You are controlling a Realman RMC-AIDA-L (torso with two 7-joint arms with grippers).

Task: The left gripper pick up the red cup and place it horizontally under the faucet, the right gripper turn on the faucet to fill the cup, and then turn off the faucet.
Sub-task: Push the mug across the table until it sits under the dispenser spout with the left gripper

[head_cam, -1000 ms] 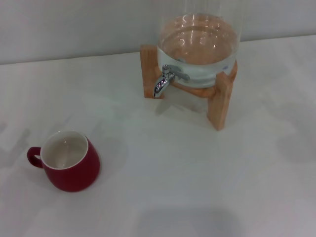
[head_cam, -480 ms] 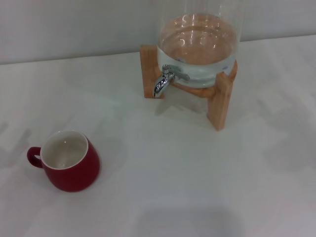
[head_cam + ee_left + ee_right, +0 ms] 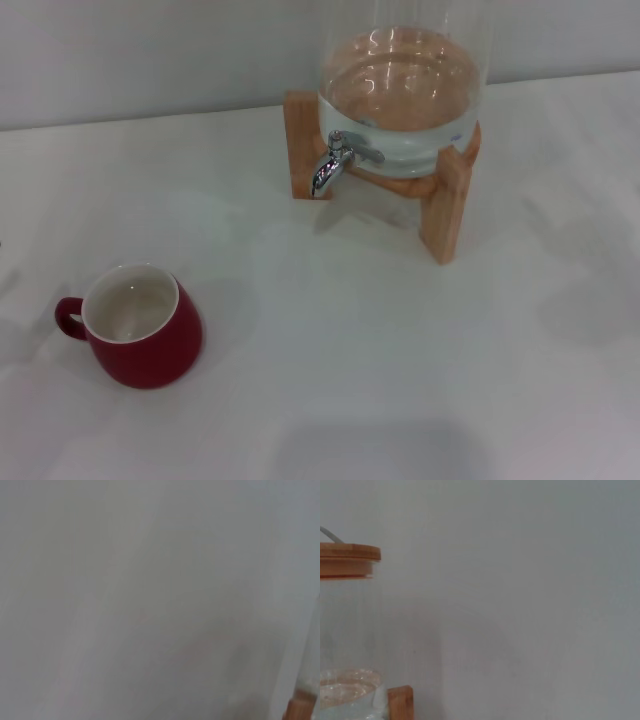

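The red cup [image 3: 140, 328] stands upright on the white table at the front left, white inside, its loop handle to the left. The chrome faucet [image 3: 334, 164] sticks out of the front of a clear glass dispenser [image 3: 404, 95] holding water, on a wooden stand [image 3: 446, 205] at the back centre. Its spout points down over bare table, far from the cup. Neither gripper shows in any view. The right wrist view shows the dispenser's wooden lid [image 3: 347, 559] and a stand post [image 3: 400, 702]. The left wrist view shows only pale surface and a bit of wood [image 3: 300, 705].
A pale wall [image 3: 150, 50] runs behind the table [image 3: 350, 340]. Faint shadows lie at the table's left edge and front.
The cup, faucet and dispenser have not moved. The faint shadows on the table at the far left have shifted slightly.
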